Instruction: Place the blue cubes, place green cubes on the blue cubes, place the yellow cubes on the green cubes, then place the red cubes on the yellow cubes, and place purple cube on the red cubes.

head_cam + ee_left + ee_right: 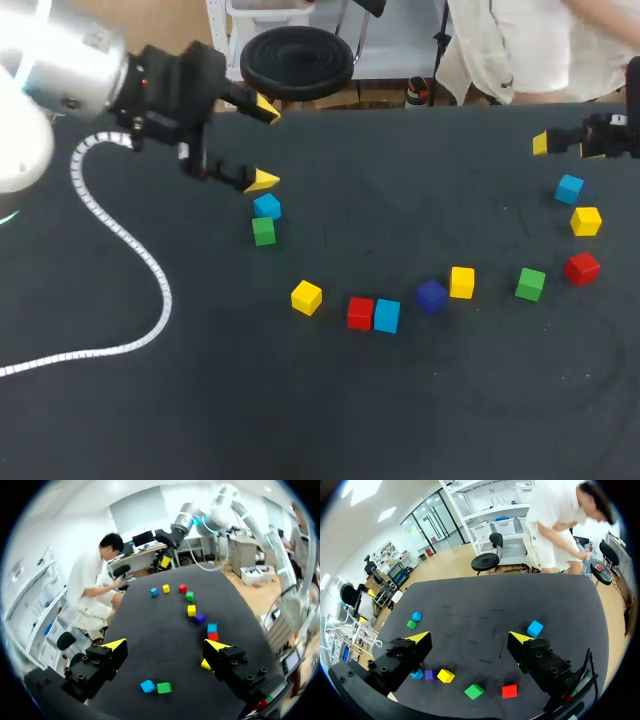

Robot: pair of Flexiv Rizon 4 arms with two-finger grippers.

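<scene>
My left gripper [263,145] hangs open over the back left of the table, just behind a blue cube [267,207] that touches a green cube [263,231]. In the left wrist view both lie under the open gripper [166,645]: blue [147,686], green [164,687]. A yellow cube [306,297], a red cube [360,312] against a blue one [387,316], a purple cube [431,296], a yellow [461,282] and a green cube [530,284] form a row. My right gripper [565,145] is open at the back right, behind blue [569,188], yellow [585,221] and red [581,267] cubes. Nothing sits between its fingers [470,637].
A white ribbed cable [130,250] trails from the left arm across the table's left side. The dark table [330,410] has bare cloth along its front. In the right wrist view a blue cube [535,628] lies just beyond one finger.
</scene>
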